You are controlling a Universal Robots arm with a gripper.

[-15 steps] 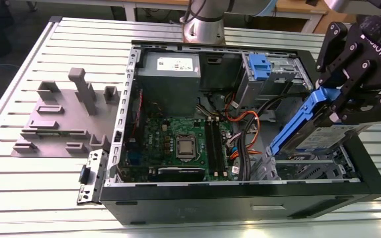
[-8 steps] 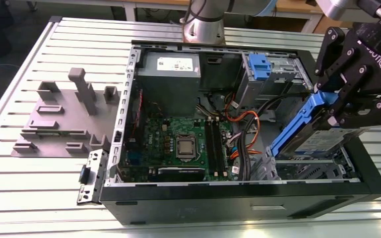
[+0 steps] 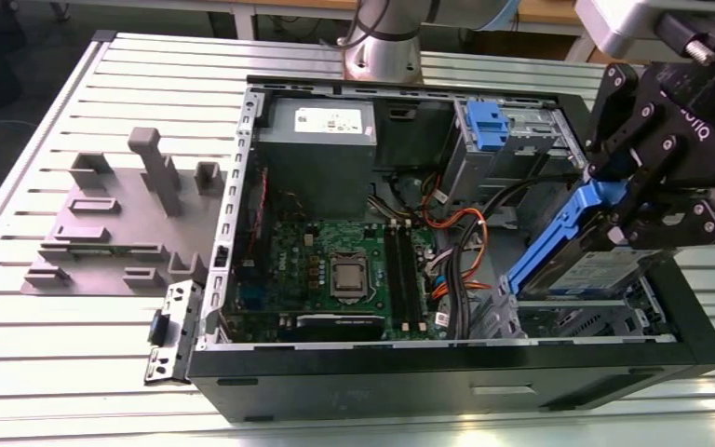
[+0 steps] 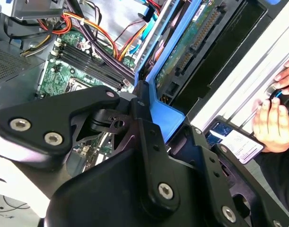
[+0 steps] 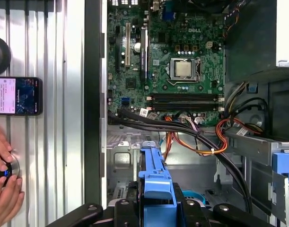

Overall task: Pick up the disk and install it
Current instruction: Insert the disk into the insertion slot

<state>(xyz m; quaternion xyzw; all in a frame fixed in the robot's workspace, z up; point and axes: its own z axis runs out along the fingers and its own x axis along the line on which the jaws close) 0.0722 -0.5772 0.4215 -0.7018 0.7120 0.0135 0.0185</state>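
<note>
Blue-railed disk (image 3: 594, 270) between black jaws

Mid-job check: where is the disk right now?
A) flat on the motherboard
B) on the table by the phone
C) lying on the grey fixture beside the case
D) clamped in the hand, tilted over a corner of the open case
D: in the exterior view the hand grips the disk, tilted above the case at that view's right.
</note>
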